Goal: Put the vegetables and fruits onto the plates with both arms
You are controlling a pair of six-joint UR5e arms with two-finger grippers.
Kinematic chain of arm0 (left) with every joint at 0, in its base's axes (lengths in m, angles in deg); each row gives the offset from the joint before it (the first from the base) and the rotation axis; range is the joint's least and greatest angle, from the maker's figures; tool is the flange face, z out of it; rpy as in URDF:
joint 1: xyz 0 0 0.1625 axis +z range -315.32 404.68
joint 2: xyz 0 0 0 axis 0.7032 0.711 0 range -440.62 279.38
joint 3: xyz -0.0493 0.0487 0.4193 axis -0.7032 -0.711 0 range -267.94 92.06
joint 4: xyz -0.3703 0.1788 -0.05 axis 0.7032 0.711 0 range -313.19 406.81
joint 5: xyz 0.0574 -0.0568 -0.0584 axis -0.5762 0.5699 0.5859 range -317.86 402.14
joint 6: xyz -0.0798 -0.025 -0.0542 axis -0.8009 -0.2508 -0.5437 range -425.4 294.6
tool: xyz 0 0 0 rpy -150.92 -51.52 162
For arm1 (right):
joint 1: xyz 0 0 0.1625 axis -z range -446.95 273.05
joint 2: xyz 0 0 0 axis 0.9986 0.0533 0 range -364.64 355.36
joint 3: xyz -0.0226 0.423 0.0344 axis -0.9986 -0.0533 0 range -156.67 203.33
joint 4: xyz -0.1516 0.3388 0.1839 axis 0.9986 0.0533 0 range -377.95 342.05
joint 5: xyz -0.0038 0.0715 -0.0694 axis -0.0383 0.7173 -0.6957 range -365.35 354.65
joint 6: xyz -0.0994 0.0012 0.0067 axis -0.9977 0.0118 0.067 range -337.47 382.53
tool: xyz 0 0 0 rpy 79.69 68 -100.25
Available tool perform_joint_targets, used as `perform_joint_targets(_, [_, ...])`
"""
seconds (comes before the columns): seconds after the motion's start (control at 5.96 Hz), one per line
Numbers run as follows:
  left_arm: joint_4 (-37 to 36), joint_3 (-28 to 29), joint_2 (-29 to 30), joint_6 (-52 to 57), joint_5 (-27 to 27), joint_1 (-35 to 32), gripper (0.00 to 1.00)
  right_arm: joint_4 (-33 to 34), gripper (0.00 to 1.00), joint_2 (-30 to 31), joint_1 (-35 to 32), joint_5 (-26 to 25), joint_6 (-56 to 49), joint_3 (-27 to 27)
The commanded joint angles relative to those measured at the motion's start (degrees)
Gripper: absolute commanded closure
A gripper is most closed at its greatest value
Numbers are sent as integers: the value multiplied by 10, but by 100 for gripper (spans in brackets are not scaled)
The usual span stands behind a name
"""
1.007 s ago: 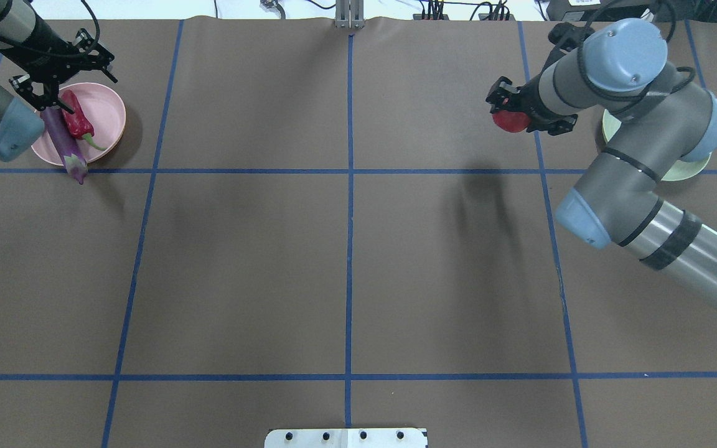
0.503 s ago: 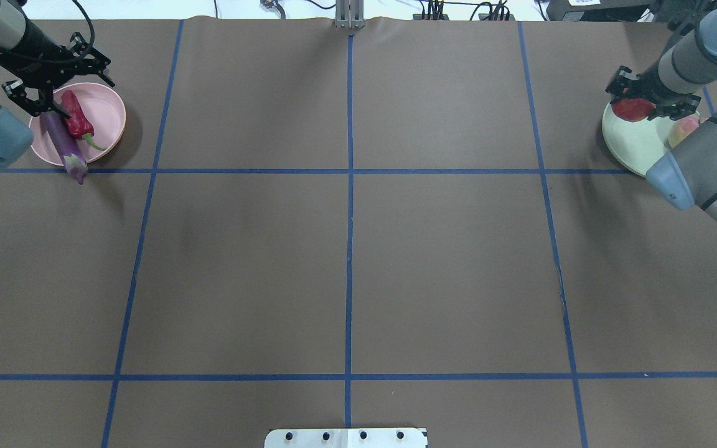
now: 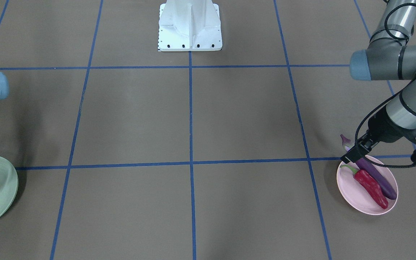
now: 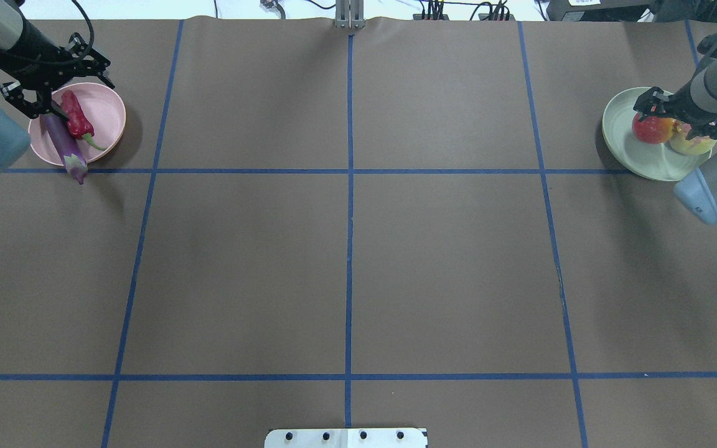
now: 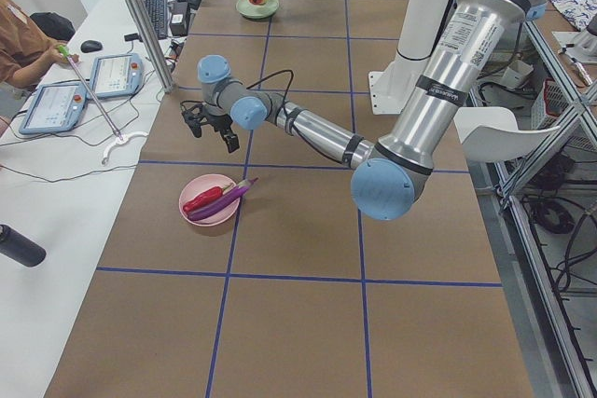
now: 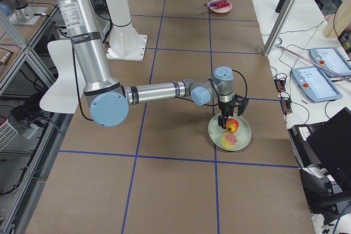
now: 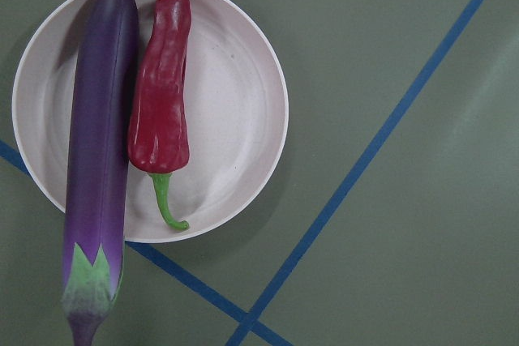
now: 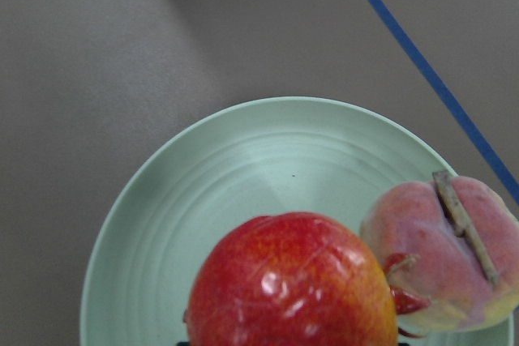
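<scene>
The purple eggplant (image 4: 63,143) and the red chili (image 4: 75,118) lie side by side on the pink plate (image 4: 109,118). The eggplant's cap hangs over the rim. They also show in the left wrist view: eggplant (image 7: 97,143), chili (image 7: 162,95). My left gripper (image 4: 60,87) hangs open and empty above that plate. My right gripper (image 4: 660,118) is letting go of the round red-orange fruit (image 4: 651,129), low over the mint green plate (image 4: 626,137). The fruit (image 8: 292,289) touches the peach, which lies on the plate (image 8: 243,176).
The white pedestal (image 3: 190,29) stands at the robot's side of the brown table with blue grid lines. The two plates sit at opposite far corners. An operator and tablets (image 5: 47,104) are at a side desk.
My right gripper carried the round fruit to the right and lowered it onto the green plate beside the peach. My left gripper barely moved above the pink plate.
</scene>
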Motion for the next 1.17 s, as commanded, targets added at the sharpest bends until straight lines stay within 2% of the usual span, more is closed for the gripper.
perform_joint_targets(0.0, [0,-25,-41,85,1,0,0,-30,0,2,-16,58,-51,6])
perform_joint_targets(0.34, [2,-92,-145,254,1,-7,0,-30,0,44,-91,155,-153,45])
perform_joint_targets(0.5, [3,-110,-191,350,1,-24,0,-28,0,76,-135,192,-266,51])
perform_joint_targets(0.84, [2,-108,-241,499,2,-74,0,-18,0,123,-213,259,-437,45])
perform_joint_targets(1.01, [1,-108,-263,535,19,-94,0,-18,0,146,-232,264,-507,47])
